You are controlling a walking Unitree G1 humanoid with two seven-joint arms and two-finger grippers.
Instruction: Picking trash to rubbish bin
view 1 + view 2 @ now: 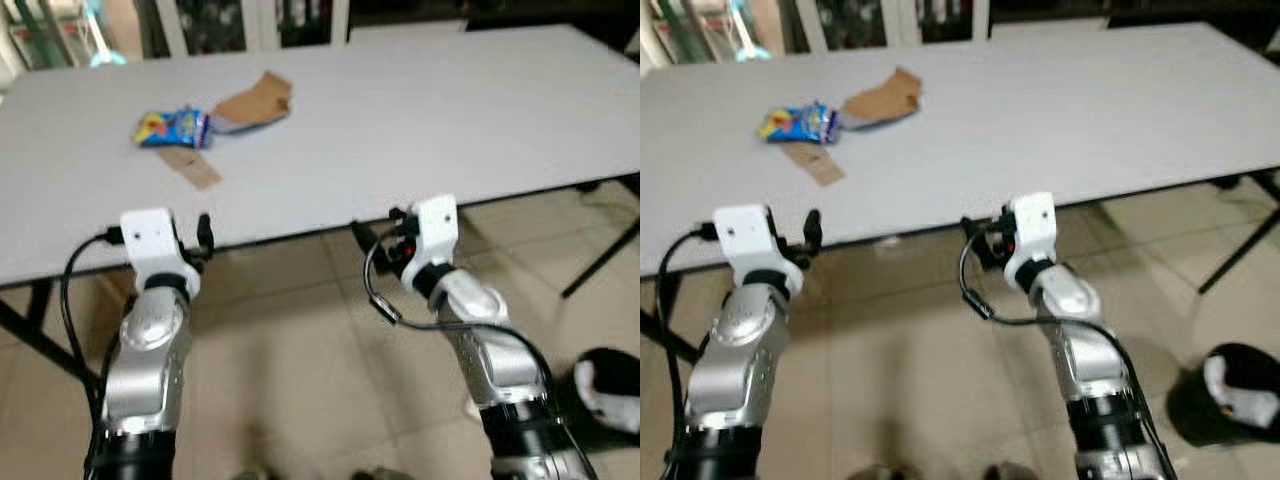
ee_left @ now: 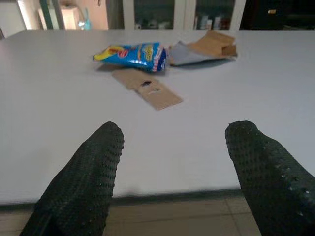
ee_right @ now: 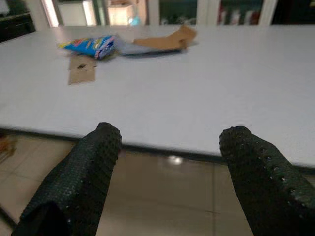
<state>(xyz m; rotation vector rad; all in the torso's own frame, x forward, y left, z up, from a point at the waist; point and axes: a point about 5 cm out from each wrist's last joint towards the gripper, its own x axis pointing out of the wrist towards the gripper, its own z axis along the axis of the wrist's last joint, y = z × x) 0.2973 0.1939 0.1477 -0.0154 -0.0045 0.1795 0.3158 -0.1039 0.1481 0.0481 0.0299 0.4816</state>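
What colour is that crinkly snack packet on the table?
The crinkly plastic snack packet is mainly blue with yellow and red print, clearest in the left wrist view.

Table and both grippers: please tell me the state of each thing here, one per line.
blue snack bag: lying flat on the table, crumpled, untouched.
brown paper wrapper: lying on the table beside the bag, creased.
cardboard piece: flat on the table, in front of the bag.
white table: standing.
left gripper: jaws open, held, short of the table edge.
right gripper: jaws open, held, before the table edge.
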